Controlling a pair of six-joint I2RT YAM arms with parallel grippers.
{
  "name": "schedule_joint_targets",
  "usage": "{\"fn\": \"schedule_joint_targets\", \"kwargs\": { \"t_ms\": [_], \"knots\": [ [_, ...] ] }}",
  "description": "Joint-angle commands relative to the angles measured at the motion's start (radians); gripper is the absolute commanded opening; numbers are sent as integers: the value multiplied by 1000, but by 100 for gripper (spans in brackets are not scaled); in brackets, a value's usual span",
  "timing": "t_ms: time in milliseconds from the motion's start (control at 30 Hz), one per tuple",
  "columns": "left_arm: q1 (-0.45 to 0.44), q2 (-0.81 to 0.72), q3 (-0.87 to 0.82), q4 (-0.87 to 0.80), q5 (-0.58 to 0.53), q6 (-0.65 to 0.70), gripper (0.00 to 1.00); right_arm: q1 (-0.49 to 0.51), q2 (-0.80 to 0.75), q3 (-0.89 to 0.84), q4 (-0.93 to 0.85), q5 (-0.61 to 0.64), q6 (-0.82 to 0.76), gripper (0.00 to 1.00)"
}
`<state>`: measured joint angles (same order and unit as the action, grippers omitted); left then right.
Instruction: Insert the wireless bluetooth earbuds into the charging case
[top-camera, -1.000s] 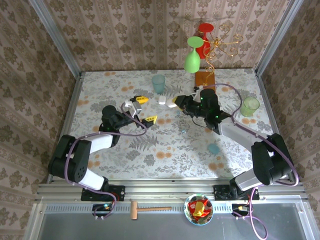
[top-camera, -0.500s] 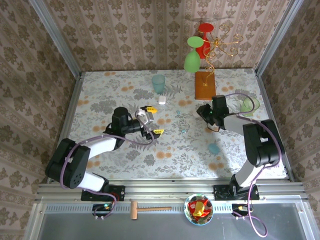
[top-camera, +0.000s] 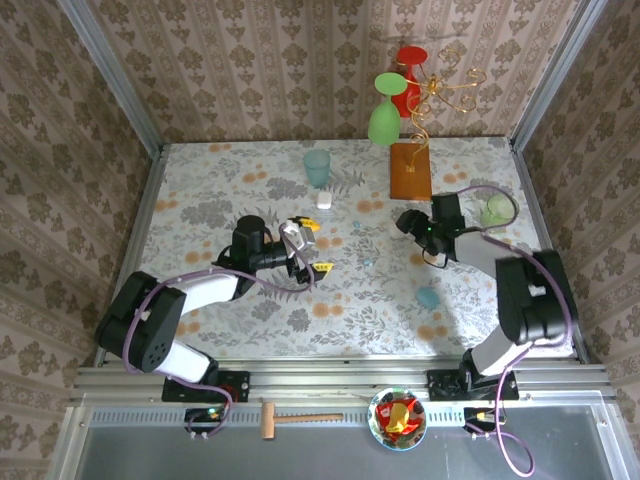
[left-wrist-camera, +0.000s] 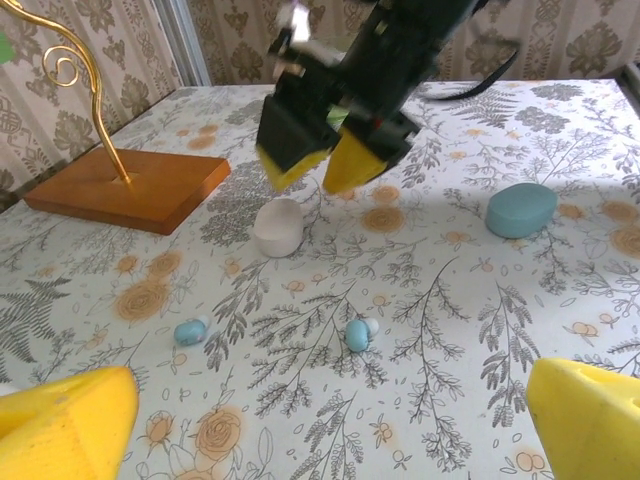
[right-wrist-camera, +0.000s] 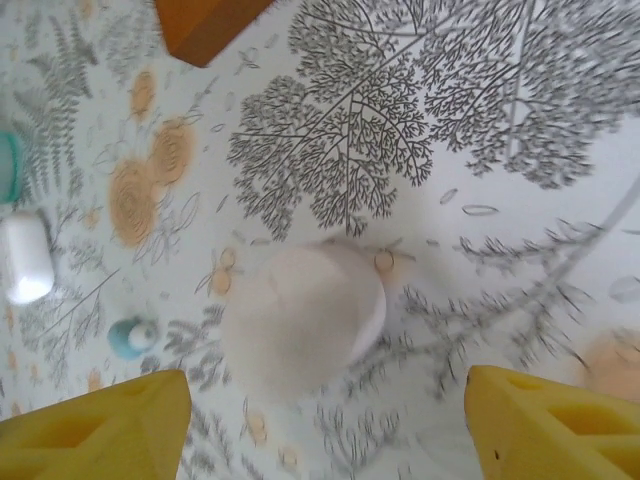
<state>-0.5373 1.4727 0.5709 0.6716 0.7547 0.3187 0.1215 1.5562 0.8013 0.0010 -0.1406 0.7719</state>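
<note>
Floral tablecloth (left-wrist-camera: 470, 300) carries the blue earbuds (left-wrist-camera: 356, 334) between the white pod (left-wrist-camera: 278, 226) and our left gripper (left-wrist-camera: 325, 420). It and the right gripper (right-wrist-camera: 325, 425) both gape empty. We risk flicking such tiny buds away when closing.

Seen from the left wrist, one earbud (left-wrist-camera: 190, 331) lay on the table (left-wrist-camera: 450, 300) left of another earbud (left-wrist-camera: 357, 334), both before a small case (left-wrist-camera: 278, 227), with the stand base (left-wrist-camera: 128, 187) further left and a second case (left-wrist-camera: 521, 210) to the right.
</note>
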Motion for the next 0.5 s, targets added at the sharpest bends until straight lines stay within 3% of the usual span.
{"fn": "schedule_joint_targets", "kwargs": {
  "t_ms": [0, 267, 467],
  "knots": [
    [-6, -11, 0, -36, -36, 16, 100, 6, -154, -42, -184, 87, -119, 79],
    [-6, 0, -2, -38, -29, 10, 100, 67, -499, -180, -429, 167, -137, 90],
    [-5, 4, 3, -30, -39, 6, 100, 122, -591, -266, -478, 167, -75, 90]
  ]
}}
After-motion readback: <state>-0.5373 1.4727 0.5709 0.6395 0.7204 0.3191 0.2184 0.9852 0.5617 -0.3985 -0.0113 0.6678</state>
